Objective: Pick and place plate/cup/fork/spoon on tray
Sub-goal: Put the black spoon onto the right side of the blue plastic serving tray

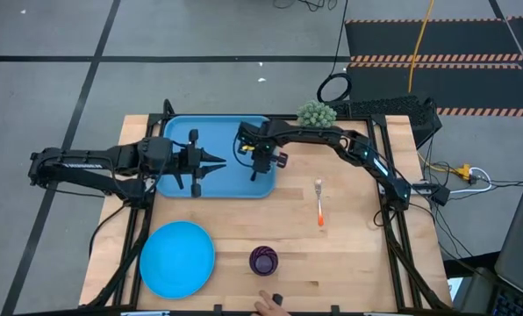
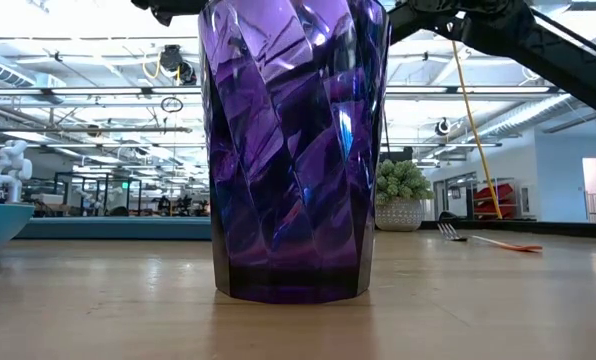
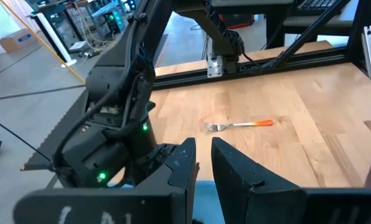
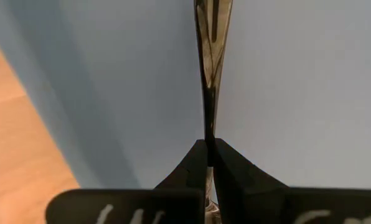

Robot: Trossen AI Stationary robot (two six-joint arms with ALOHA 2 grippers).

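Slim dark metal spoon [image 4: 211, 37] pinched edge-on above blue tray [image 4: 297, 93].

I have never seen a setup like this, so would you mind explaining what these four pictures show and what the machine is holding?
It is a two-armed robot at a wooden table. One camera looks down from above, one sits at table level behind the purple cup, and one rides on each wrist. The right gripper is over the blue tray, shut on a slim dark spoon. The left gripper, also over the tray, is open and empty. The sky-blue plate, the cup and the orange-handled fork lie on the table, off the tray. A small potted plant stands at the far edge.
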